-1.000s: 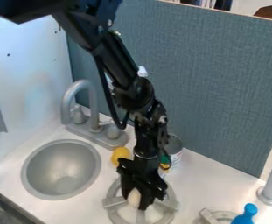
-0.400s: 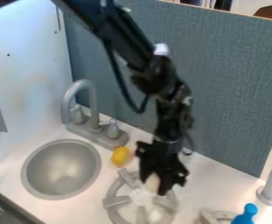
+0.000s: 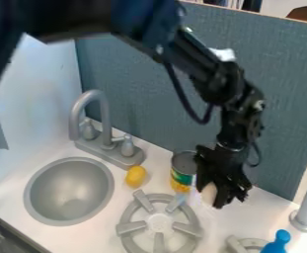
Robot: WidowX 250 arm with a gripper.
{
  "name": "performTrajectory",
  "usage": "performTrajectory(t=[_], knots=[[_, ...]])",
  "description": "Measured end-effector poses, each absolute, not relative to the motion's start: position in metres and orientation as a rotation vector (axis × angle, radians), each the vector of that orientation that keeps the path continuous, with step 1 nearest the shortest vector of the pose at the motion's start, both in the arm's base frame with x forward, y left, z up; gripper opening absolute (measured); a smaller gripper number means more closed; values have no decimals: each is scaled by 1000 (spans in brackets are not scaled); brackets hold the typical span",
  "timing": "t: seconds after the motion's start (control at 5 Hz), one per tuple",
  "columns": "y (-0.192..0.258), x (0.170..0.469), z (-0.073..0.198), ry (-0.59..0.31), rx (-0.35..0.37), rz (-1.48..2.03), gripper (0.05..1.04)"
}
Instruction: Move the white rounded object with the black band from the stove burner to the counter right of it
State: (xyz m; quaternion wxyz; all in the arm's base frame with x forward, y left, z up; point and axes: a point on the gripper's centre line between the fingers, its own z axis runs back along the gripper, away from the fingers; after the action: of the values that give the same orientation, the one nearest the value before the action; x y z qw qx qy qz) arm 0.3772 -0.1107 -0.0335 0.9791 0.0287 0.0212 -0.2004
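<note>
Fingers (image 3: 225, 194) downward around pale object (image 3: 210, 193).

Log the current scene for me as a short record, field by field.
tool: black two-finger tool, right of the near burner in the picture
held: pale egg-shaped object, between the fingers
clearance from counter: cannot tell
nearest item: metal can with a green and yellow label, just left of the tool
near burner: round grey burner, nothing standing on it
loose item: yellow lemon-shaped object, between sink and can
sink: round grey basin, empty
</note>
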Motion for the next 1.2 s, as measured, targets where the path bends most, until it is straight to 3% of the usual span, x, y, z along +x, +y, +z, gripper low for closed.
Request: performTrajectory(t=[0.6, 1.2], knots=[[-123, 388, -71, 165, 44, -538, 650], [-120, 386, -86, 178, -64, -549, 650]])
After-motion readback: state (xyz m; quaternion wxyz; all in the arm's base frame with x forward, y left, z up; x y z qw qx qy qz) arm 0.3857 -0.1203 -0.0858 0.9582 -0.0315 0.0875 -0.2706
